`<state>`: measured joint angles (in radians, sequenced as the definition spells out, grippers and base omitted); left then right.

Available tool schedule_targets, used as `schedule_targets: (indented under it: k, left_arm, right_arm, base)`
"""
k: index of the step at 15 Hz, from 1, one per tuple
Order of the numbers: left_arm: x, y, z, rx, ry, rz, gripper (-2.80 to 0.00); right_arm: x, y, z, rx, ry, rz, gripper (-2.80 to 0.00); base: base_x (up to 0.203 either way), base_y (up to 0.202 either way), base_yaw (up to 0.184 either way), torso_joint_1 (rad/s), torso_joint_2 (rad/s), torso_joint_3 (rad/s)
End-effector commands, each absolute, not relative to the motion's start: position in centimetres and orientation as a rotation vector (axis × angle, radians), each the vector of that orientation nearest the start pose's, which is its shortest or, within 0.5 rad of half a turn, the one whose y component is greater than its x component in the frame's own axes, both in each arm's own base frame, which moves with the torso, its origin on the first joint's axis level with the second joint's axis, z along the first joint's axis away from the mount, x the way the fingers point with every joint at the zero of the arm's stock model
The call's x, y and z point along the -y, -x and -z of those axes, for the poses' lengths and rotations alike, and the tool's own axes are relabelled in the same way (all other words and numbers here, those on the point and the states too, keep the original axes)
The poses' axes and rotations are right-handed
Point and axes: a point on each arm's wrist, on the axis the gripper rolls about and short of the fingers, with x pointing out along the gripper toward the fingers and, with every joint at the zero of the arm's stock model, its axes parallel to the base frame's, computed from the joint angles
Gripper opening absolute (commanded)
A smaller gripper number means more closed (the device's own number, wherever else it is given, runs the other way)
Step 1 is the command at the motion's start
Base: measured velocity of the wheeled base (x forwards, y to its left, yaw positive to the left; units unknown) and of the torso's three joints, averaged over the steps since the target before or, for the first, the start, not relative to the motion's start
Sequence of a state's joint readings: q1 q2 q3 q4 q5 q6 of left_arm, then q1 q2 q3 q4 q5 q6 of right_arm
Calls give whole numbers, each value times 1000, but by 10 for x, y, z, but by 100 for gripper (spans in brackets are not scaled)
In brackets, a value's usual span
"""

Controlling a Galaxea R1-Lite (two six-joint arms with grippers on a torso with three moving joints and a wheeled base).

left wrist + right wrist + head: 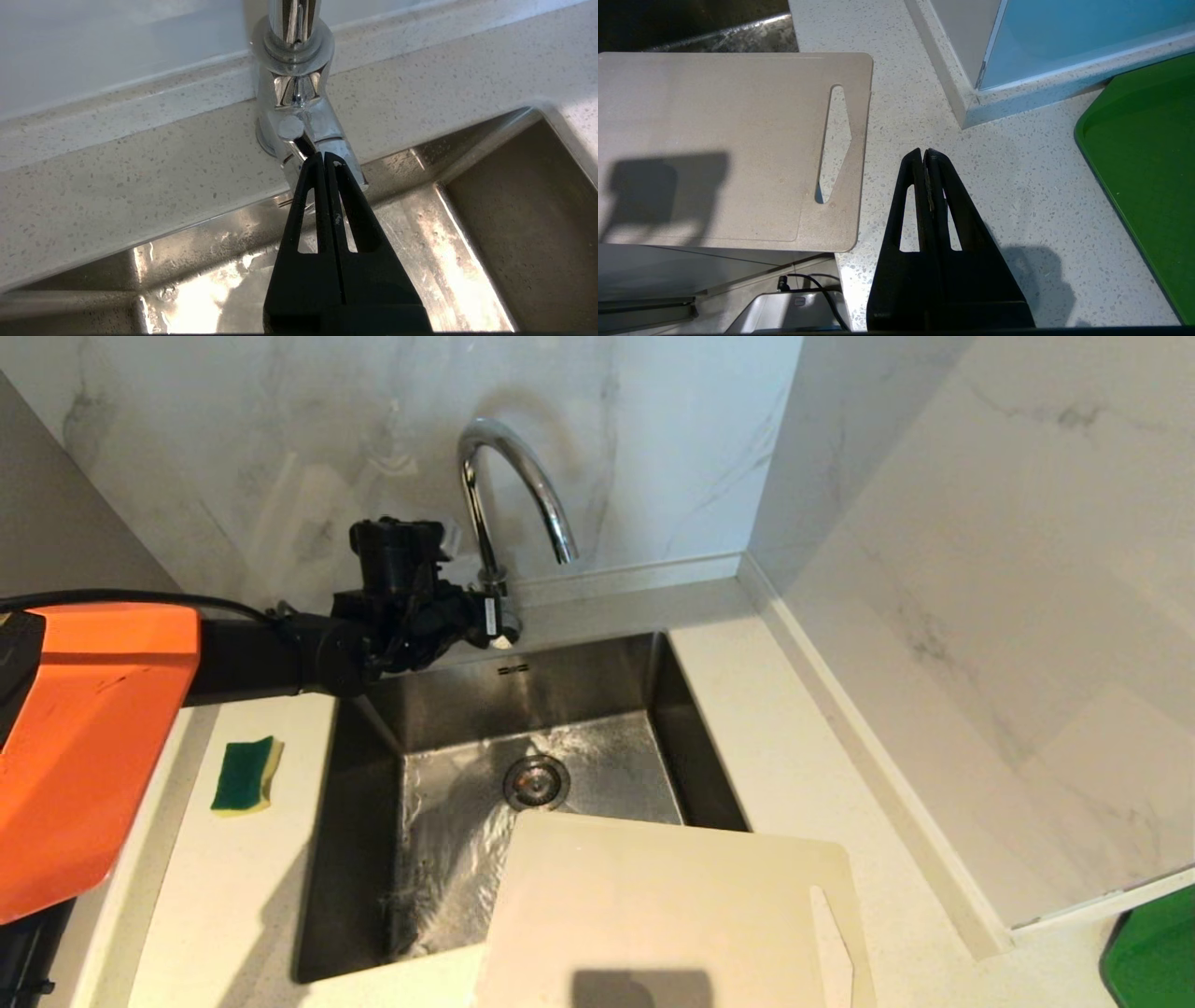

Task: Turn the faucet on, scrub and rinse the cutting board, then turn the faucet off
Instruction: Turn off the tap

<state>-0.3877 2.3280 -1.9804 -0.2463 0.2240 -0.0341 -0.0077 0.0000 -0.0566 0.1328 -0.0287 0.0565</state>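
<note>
Closed to a single point with nothing between its fingers, the left gripper (324, 156) has its tips right at the small lever handle (294, 135) at the base of the faucet (504, 485); whether they press on it or sit just short cannot be told. No stream falls from the spout, though the sink (597, 681) floor looks wet around the drain (537, 781). This reads as a lever step, most likely turning the water on, since the cutting board (653, 915) lies dry-looking on the counter, its far corner hanging over the sink's near edge, and the sponge (246, 775) sits untouched on the counter left of the basin. Next comes a short, firm nudge of the lever, kept square so the tips don't slip off the chrome. The right gripper (927, 154) hangs shut and empty over the counter beside the board's slot handle (835, 140).
</note>
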Motion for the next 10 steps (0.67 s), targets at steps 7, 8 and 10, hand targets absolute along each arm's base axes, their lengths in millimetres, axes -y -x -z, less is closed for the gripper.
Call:
schedule_targets:
  k: [7,8,10]
  left_arm:
    - [178,-468,-213,-107,5,146,-280]
    - [178,-466,-217,-100,7,147,-280]
    - [174,-456,-235,-84,11,147,-280]
  right_arm:
    - [0,28,-77,-76,-56,39,-280]
    - [0,28,-77,-76,-56,39,-280]
    - [0,28,-77,-76,-56,39,-280]
  base:
    - [0,0,0,0,0,0]
    - [0,0,0,0,0,0]
    - [0,0,0,0,0,0]
